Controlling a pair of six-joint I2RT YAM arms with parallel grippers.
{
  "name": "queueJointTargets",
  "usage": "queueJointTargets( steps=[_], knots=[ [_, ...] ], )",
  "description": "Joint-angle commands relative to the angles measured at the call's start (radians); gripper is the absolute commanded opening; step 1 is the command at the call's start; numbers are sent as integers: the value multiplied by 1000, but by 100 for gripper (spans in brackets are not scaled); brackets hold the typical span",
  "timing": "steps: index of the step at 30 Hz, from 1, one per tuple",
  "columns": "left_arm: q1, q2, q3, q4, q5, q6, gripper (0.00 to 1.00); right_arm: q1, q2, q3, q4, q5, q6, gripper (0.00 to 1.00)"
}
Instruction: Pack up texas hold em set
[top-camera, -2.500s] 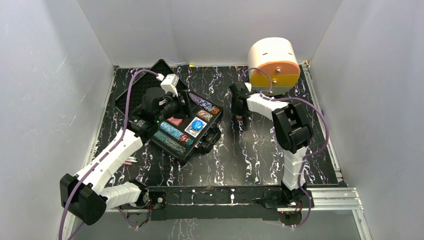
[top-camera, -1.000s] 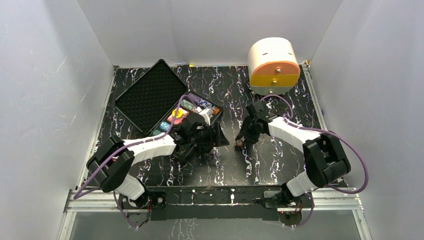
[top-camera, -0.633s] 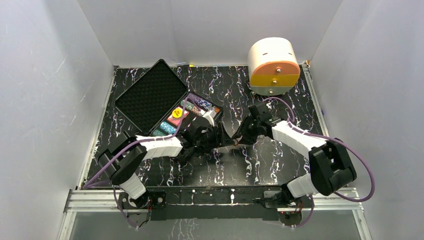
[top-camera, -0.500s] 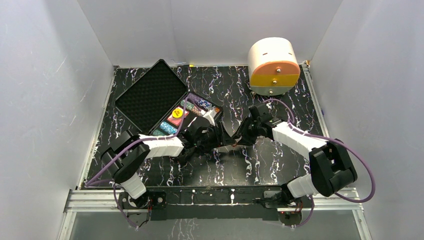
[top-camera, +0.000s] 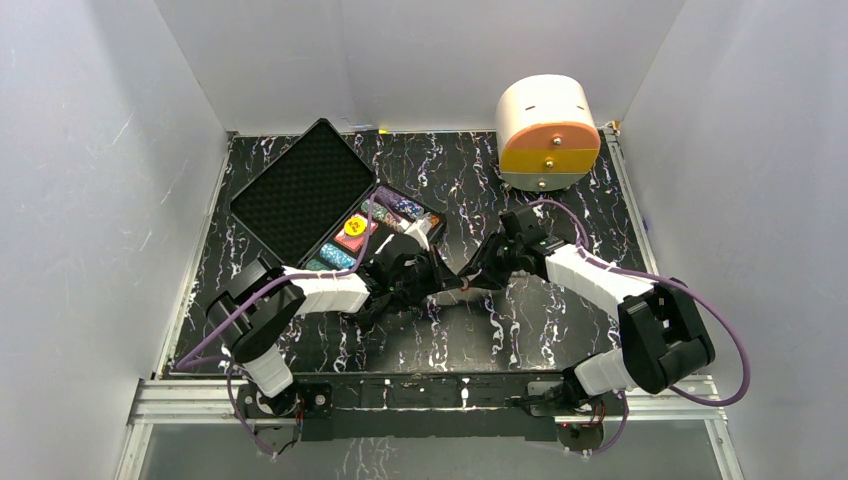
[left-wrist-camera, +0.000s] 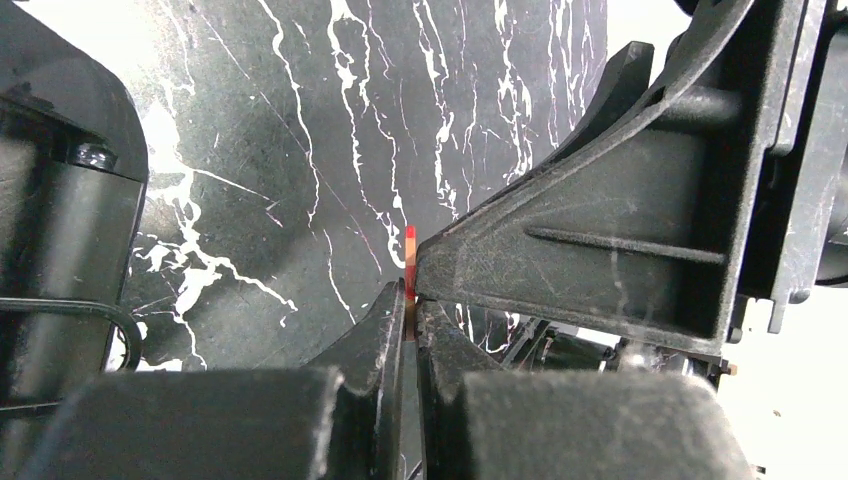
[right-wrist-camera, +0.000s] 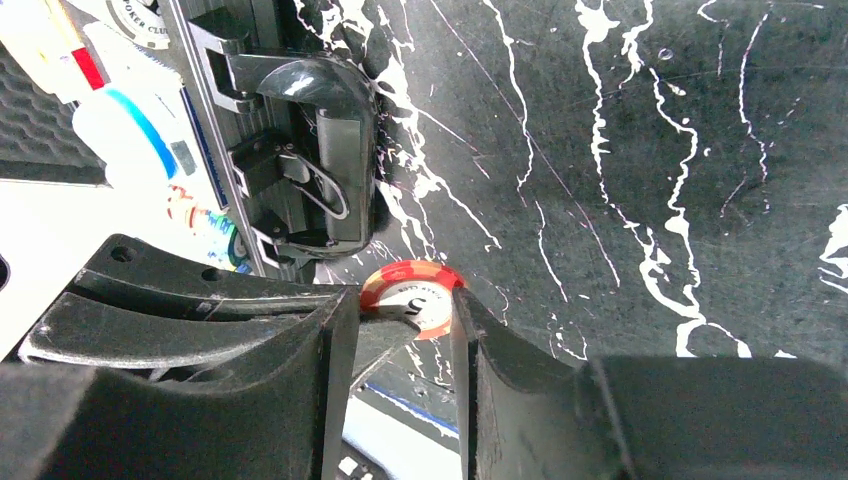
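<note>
Clearly a handover: the red chip (right-wrist-camera: 412, 300) sits between the arms, just right of the open case (top-camera: 300, 195), with the left gripper (left-wrist-camera: 410, 305) closed tight on its edge. The right gripper (right-wrist-camera: 403, 305) seems to clasp it too, jaws narrowly parted across its width. The right should let go fully before the left draws away, then the left can carry the chip level into the case
</note>
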Motion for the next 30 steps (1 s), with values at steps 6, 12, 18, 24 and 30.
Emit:
queueJointTargets(
  steps=[6,12,18,24,30],
  knots=[
    [-5,-111,52,-168,-117,222,0,-2,-12,76,-62,81,-36,60],
    [15,-227,227,-480,-228,655,0,-16,-53,192,-144,250,-114,67],
    [45,-162,404,-625,-234,881,0,-18,-96,182,-173,303,-138,67],
    [92,27,603,-689,-219,964,0,-18,-160,114,-192,326,-128,67],
    [105,231,821,-784,-305,1057,0,-18,-203,63,-194,306,-104,66]
  ],
)
